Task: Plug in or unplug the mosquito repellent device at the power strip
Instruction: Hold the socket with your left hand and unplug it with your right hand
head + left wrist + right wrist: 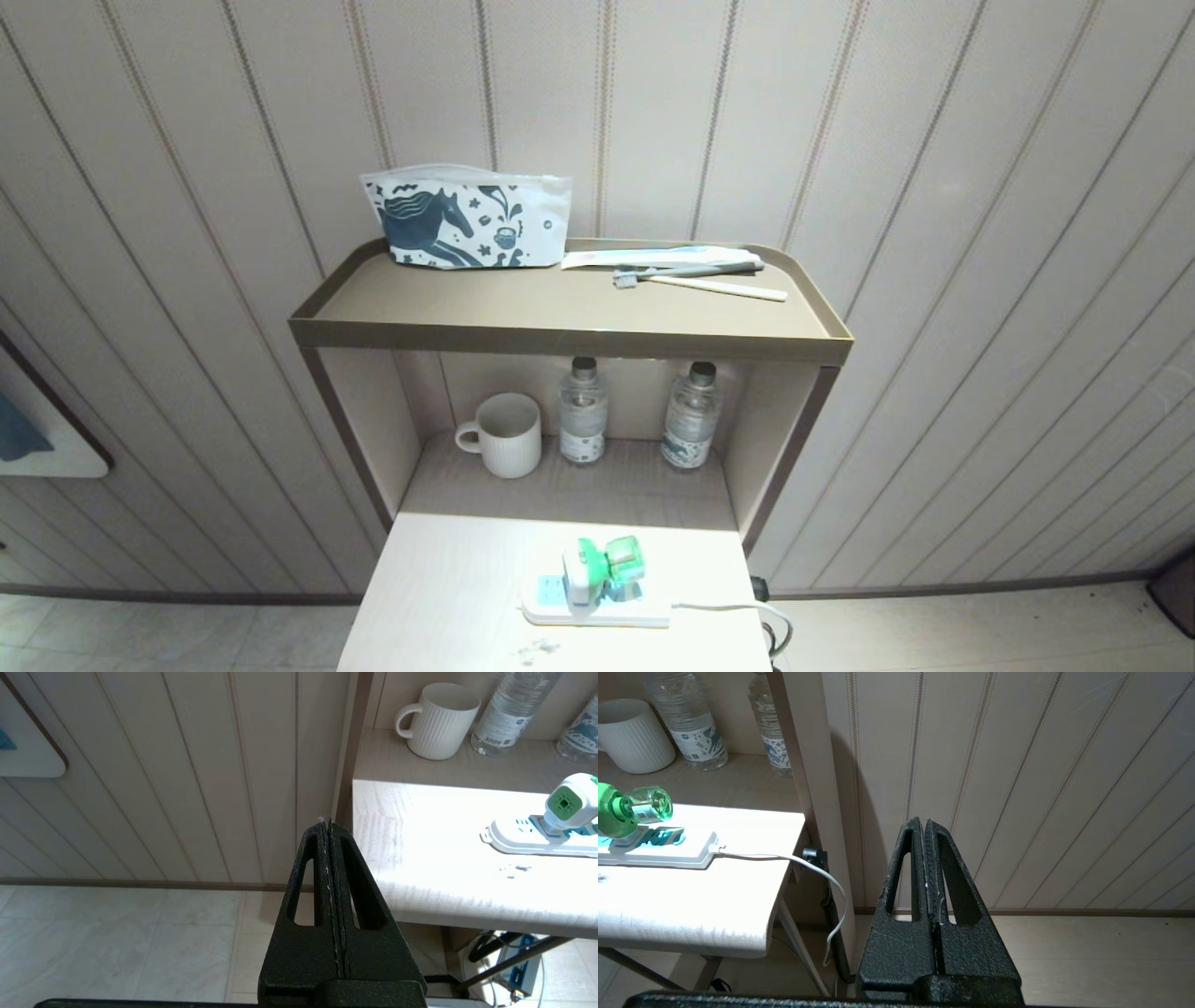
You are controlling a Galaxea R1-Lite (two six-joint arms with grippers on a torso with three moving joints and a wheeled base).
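mosquito repellent device (602, 567) | plugged in (power strip (597, 611)) | well apart from both grippers

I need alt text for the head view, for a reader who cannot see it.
A mosquito repellent device sits plugged into a white power strip on a pale table. Behind, a shelf unit holds a white mug and two water bottles, with a pouch and toothbrushes on top. No robot arm is visible.

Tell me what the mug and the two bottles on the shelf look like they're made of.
Mug: likely glazed ceramic, being opaque white with ribbed walls. Two bottles: probably thin clear plastic, see-through with printed labels and dark caps.
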